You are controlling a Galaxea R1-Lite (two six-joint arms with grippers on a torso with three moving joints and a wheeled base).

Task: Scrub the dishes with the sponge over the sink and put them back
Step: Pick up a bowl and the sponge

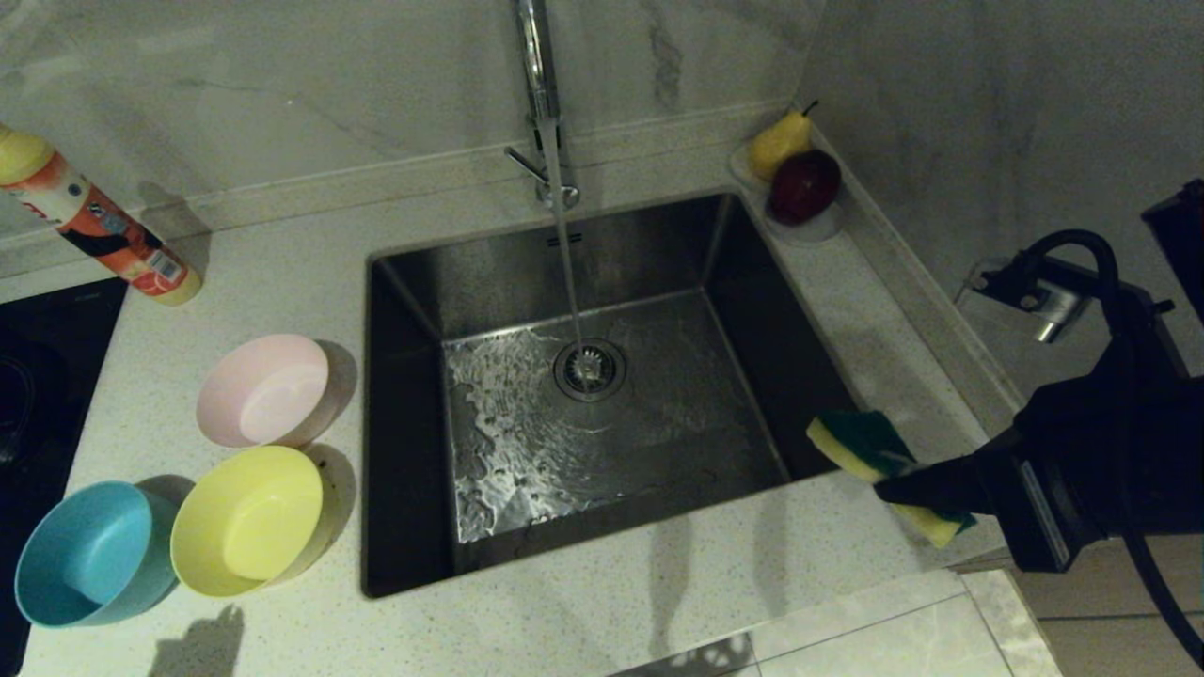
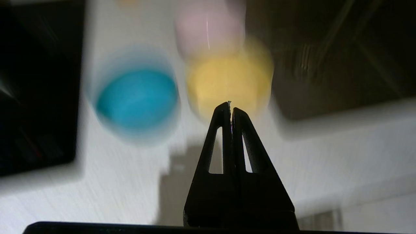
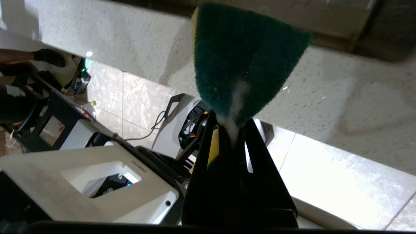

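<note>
Three bowls stand on the counter left of the sink (image 1: 414,395): a pink bowl (image 1: 265,388), a yellow bowl (image 1: 247,519) and a blue bowl (image 1: 87,553). My right gripper (image 1: 894,491) is shut on the sponge (image 1: 870,451), held above the counter at the sink's front right corner; its green face (image 3: 242,61) fills the right wrist view. My left gripper (image 2: 230,109) is shut and empty, hovering in front of the yellow bowl (image 2: 229,83), with the blue bowl (image 2: 138,99) and pink bowl (image 2: 209,31) nearby. It does not show in the head view.
Water runs from the chrome faucet (image 1: 538,85) onto the drain strainer (image 1: 589,369). A detergent bottle (image 1: 94,221) stands at the back left, by the black cooktop (image 1: 38,376). A small dish with a pear and an apple (image 1: 798,179) sits at the sink's back right.
</note>
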